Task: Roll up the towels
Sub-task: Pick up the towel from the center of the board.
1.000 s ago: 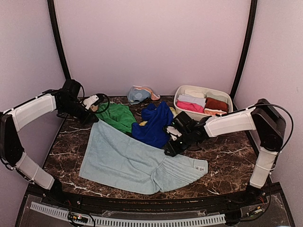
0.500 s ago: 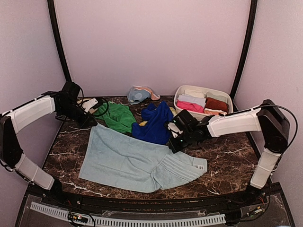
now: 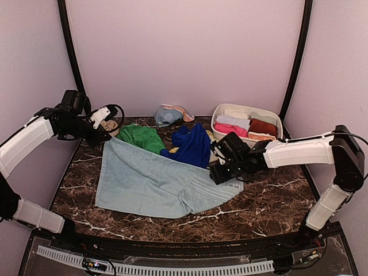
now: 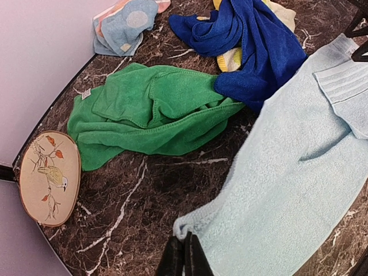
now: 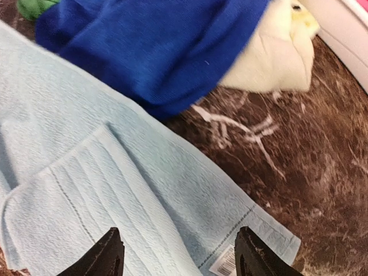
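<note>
Light blue towel [image 3: 155, 184] spread on the table [image 3: 270, 192] in front of the white basin [image 3: 214, 119]; left gripper [image 4: 184, 261] clenched on its corner beside the green towel, right gripper [image 5: 177, 233] released, hovering over the labelled corner nearest the basin. Risk: if left pulls alone, cloth slides away from basin and right closes on bare table or the royal blue towel [image 3: 190, 146]

Light blue towel [image 3: 146, 184] lies spread; green towel [image 3: 141, 138], royal blue towel [image 3: 190, 148] crumpled behind, perhaps overlapping
</note>
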Motion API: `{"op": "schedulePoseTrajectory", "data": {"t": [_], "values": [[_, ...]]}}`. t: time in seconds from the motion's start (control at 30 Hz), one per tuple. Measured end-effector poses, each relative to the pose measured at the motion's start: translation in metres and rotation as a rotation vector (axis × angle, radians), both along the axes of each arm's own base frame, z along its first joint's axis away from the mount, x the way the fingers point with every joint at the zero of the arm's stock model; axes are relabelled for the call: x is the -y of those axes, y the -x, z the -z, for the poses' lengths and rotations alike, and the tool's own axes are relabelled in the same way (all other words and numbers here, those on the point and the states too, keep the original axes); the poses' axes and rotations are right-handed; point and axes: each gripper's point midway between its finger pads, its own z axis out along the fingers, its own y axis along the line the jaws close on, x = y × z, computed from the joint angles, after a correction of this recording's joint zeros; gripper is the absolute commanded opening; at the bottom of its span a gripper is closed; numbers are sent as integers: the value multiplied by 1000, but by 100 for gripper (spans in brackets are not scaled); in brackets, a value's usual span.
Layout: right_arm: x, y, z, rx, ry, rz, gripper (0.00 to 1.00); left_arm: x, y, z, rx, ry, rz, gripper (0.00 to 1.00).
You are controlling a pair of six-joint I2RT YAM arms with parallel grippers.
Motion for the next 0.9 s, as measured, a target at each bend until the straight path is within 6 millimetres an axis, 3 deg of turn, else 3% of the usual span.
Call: {"op": "schedulePoseTrajectory", "data": {"t": [0.23,0.37,0.8,0.9], "values": [[67,-4,29,-93,50,202,61,-4,-2,3,-2,-22,-13,0],[93,-10,37,-126,58,290,58,-4,-2,5,-7,-25,-14,0],[97,-3,57,-233,29,312,48,-5,0,15,-27,-35,-13,0],[95,-3,59,-243,27,310,42,-6,1,18,-35,-37,-13,0]]}}
